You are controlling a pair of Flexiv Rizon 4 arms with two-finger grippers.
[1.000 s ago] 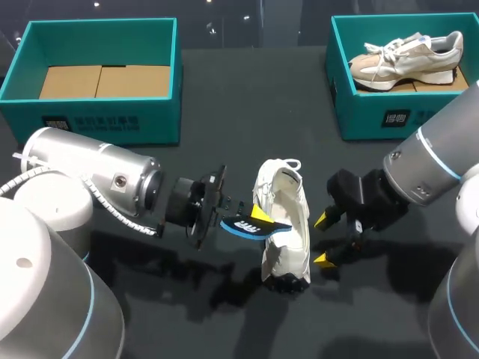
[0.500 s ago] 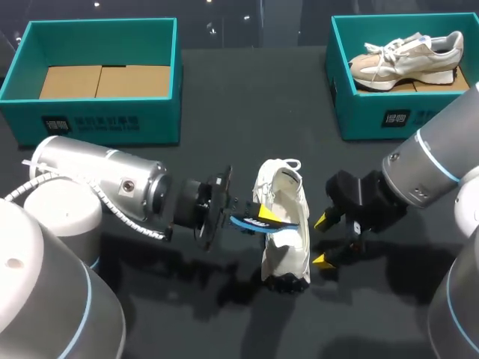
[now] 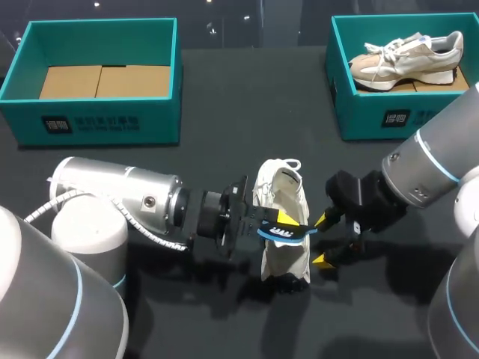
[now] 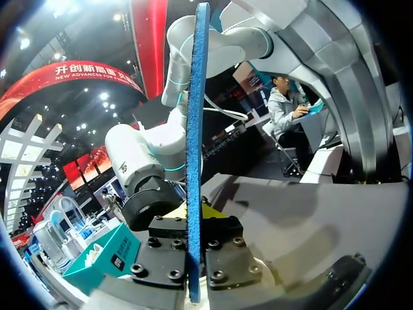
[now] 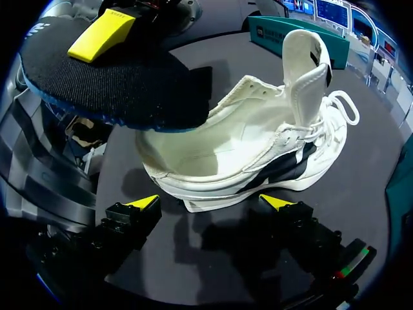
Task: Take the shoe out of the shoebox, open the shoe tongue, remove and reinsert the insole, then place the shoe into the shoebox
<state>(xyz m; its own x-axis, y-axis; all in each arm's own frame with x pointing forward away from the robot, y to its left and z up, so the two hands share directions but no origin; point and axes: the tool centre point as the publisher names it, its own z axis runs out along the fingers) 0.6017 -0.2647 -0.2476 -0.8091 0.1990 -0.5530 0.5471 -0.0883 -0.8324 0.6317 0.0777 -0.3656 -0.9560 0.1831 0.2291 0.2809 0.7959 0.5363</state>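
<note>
A white shoe (image 3: 280,191) with a black-trimmed sole stands in the middle of the black table, its opening facing up. My left gripper (image 3: 278,222) is shut on a blue-edged black insole (image 3: 287,233) and holds it on edge over the shoe's opening. In the left wrist view the insole (image 4: 193,148) shows edge-on, clamped in the left gripper (image 4: 193,216). From the right wrist, the insole (image 5: 110,81) hangs above the heel end of the shoe (image 5: 258,142), and the tongue (image 5: 308,68) stands up. My right gripper (image 3: 322,239) (image 5: 211,205) is open beside the shoe, touching nothing.
A teal shoebox (image 3: 97,120) with a cardboard floor sits at the back left. Another teal shoebox (image 3: 374,112) at the back right holds a beige shoe (image 3: 408,56). Bare black table lies in front of the white shoe and between the boxes.
My left arm has moved to the right, carrying the insole farther across the shoe's opening. The right arm and the shoe have stayed put.
</note>
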